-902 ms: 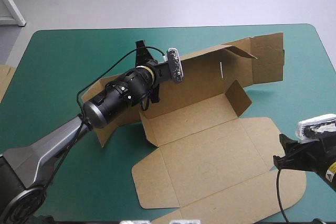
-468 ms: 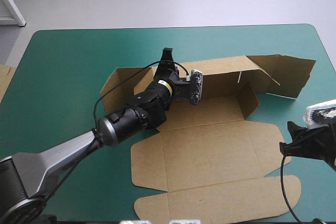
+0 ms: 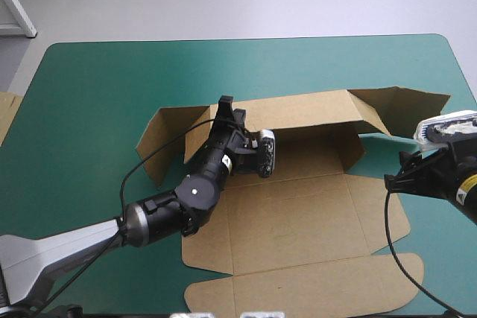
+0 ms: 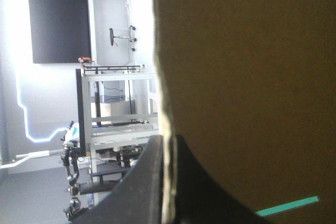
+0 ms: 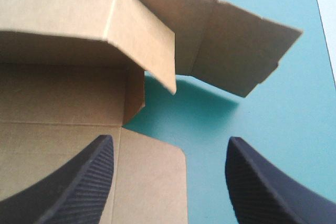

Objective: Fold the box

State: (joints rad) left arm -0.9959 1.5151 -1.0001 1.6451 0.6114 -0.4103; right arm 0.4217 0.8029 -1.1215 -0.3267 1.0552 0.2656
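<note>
The box (image 3: 298,221) lies right of centre on the teal-green table cover (image 3: 97,94), its base and lid panels flat and its long rear wall (image 3: 298,109) raised and leaning toward the near side. The front flap reaches close to the table's near edge, and the angled right wing flap (image 3: 406,109) ends near the right edge. Bare cover extends between the rear wall and the far edge, and across the table's left part, where an edge of more board (image 3: 6,113) shows at the left edge. The left gripper (image 3: 223,109) is clamped on the upper edge of the rear wall near its left end; in the left wrist view, the sheet stands edge-on between the almost closed black fingers (image 4: 149,182). The right gripper (image 3: 395,179) stands at the box's right side with its fingers wide apart and nothing between them; in the right wrist view, one finger (image 5: 79,182) is over the base's main panel, the other (image 5: 262,187) over bare cover.
</note>
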